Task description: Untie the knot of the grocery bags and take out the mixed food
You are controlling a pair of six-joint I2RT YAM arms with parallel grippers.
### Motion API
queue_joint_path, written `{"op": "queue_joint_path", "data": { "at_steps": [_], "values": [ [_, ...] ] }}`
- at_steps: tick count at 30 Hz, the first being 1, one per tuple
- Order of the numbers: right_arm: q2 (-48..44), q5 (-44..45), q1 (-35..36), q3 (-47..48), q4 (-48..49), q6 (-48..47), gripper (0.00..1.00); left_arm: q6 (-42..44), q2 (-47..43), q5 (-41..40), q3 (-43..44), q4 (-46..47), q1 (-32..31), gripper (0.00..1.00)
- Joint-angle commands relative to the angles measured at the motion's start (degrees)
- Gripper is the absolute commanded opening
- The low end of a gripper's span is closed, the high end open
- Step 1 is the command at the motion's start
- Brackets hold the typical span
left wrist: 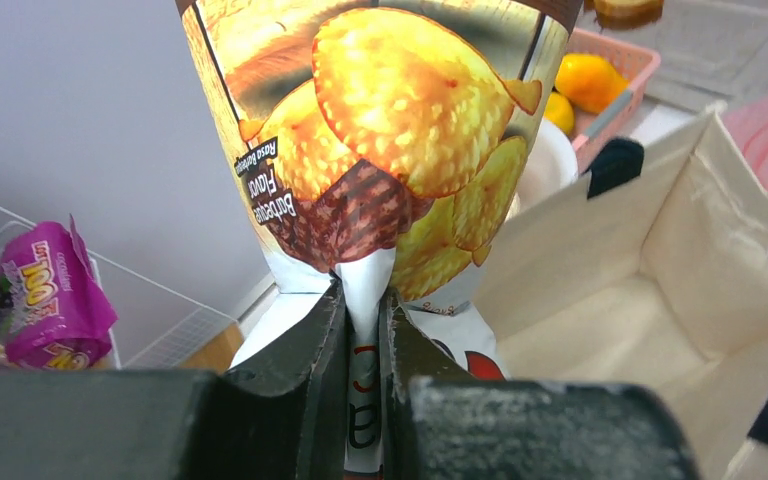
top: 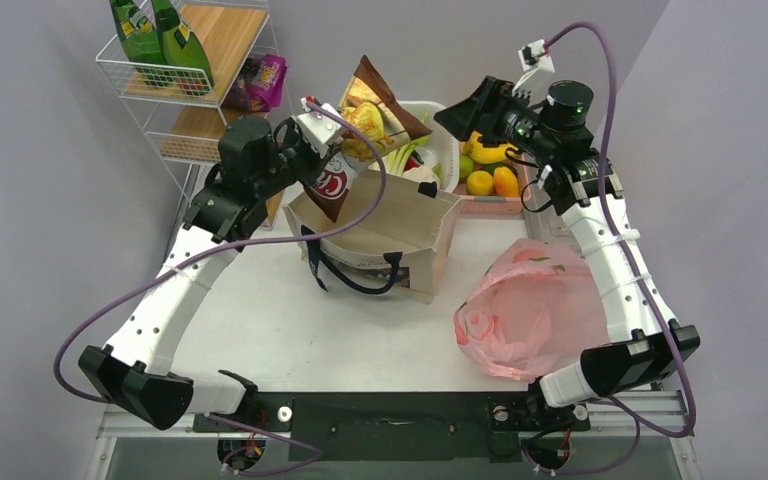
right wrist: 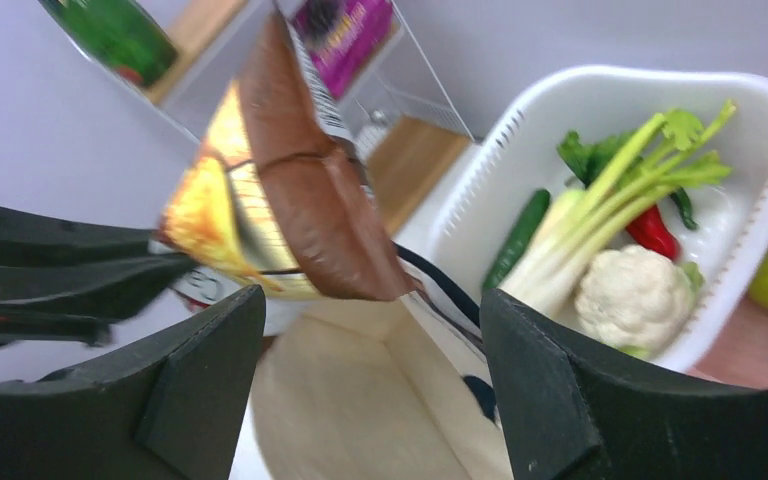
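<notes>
Held: the left gripper (left wrist: 365,300) is clamped narrow on the gathered middle of a brown barbecue-crisp snack packet (left wrist: 400,110), in the air over the far rim of the beige canvas tote with black straps (top: 410,215).
Left wrist view only: red lettering shows between the fingers; the red-and-white part belongs to the same packet (top: 332,182).
Right side: the right gripper (right wrist: 370,310) stands wide, holding nothing, near the packet.
Right wrist view only: a white slotted basket (right wrist: 755,105) holds a cauliflower (right wrist: 635,295), a red pepper (right wrist: 650,230) and a pale-green leafy stalk (right wrist: 610,205).
Top view only: the thin pink plastic bag (top: 530,310) is slumped on the desk (top: 290,320) by the right arm, well apart from the packet.
Room: wire shelf (top: 160,90) to the left, basket just behind, tote mouth open below.
Axis: the packet's length runs across the fingers.
</notes>
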Motion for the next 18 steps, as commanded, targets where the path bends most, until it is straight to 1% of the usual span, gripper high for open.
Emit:
{"op": "queue_joint_path", "data": {
  "at_steps": [1, 3, 7, 10, 13, 16, 18],
  "values": [
    [-2.7, 1.8, -1.0, -1.1, 13.6, 16.7, 0.75, -11.3, 2.0, 0.1, 6.0, 11.3, 1.6, 0.00],
    [-3.5, 1.5, -0.8, -4.0, 18.0, 19.1, 0.78, -13.5, 2.5, 1.3, 6.9, 12.5, 1.7, 0.00],
    [-2.5, 4.3, 1.5, -5.3, 19.1, 21.6, 0.81, -18.6, 2.8, 5.2, 7.9, 14.3, 1.7, 0.00],
    [-1.7, 7.3, 4.8, -4.6, 21.5, 19.9, 0.84, -22.1, 3.1, 7.5, 8.4, 15.1, 1.7, 0.00],
    [-0.6, 8.8, 8.0, -2.3, 21.8, 17.2, 0.86, -26.8, 3.5, 10.0, 8.9, 15.9, 1.6, 0.00],
    [1.1, 10.9, 9.7, -0.5, 19.9, 15.4, 0.89, -30.3, 3.5, 12.4, 8.7, 17.6, 1.6, 0.00],
    [1.8, 11.1, 10.2, -0.1, 20.2, 15.9, 0.89, -33.0, 3.7, 14.5, 8.6, 18.6, 1.6, 0.00]
  ]
}}
